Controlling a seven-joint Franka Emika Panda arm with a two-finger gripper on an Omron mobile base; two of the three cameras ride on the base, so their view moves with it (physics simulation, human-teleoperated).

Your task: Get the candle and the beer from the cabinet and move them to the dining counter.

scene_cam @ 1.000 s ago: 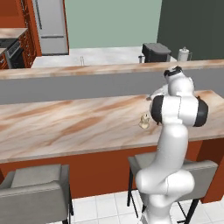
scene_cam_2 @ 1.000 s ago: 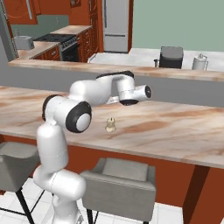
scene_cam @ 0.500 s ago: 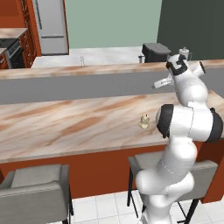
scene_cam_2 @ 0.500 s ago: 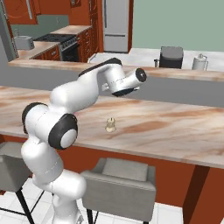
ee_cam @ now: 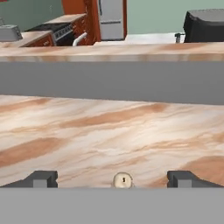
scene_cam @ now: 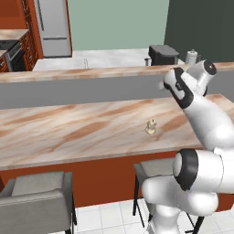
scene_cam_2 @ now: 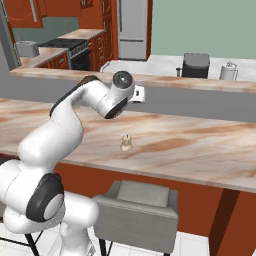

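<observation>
**Candle down on the slab, jaws wide and empty**

With the candle (scene_cam: pixel 151 126) standing upright on the dining counter (scene_cam: pixel 68 132), half of this job looks done — and the gripper (ee_cam: pixel 112 179) has nothing between its tips. The fingertips (ee_cam: pixel 41 178) stand far apart at the bottom of the hand view, as wide as they go, and the candle's cream top pokes up just between them, low at the edge of the picture. So the candle lies below and a touch ahead of the jaws, its long axis vertical, apart from both tips.

From the left base view, the gripper (scene_cam: pixel 170 82) hangs above the counter well short of the grey back ledge (scene_cam: pixel 77 91), the candle well below it and a little ahead. The right base view gives the other side: the hand (scene_cam_2: pixel 137 93) sits high, short of the ledge, the candle (scene_cam_2: pixel 127 143) alone on bare marble beneath.

The hand view adds what the base cameras lack — the candle centred between the open tips. The base views add the height gap.

My read: the beer is next, and no bottle sits on this counter.
</observation>
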